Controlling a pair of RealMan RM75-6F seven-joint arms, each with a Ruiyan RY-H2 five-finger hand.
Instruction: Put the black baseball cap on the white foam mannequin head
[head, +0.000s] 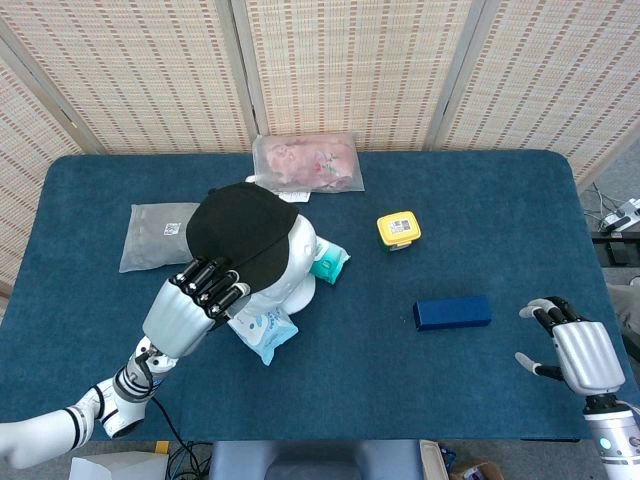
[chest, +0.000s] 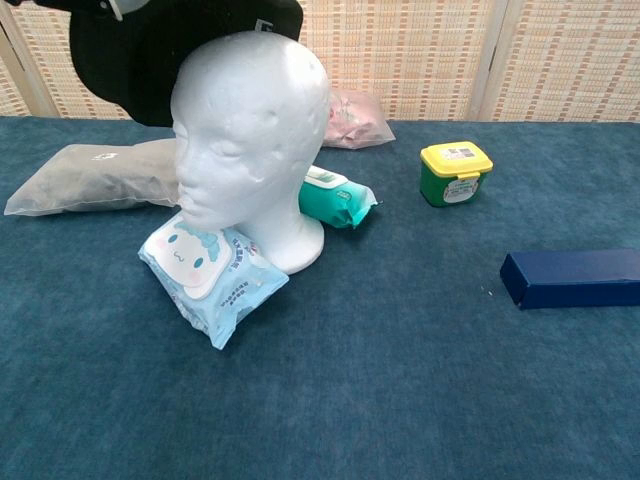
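Cap (head: 240, 231) over foam head (chest: 250, 130), held by left hand (head: 192, 308).

Cap sits above and left of the crown, overlapping the head's top. Blue wipes pack (chest: 212, 276) touches the head's base, near side; teal pack (chest: 336, 199) just behind. Grey pouch (head: 155, 233) left, pink bag (head: 306, 162) far. Yellow-lidded jar (chest: 456, 172) shut, contents unseen. Blue box (head: 452, 312) right. Right hand (head: 572, 348) near right edge, fingers spread, holding nothing.
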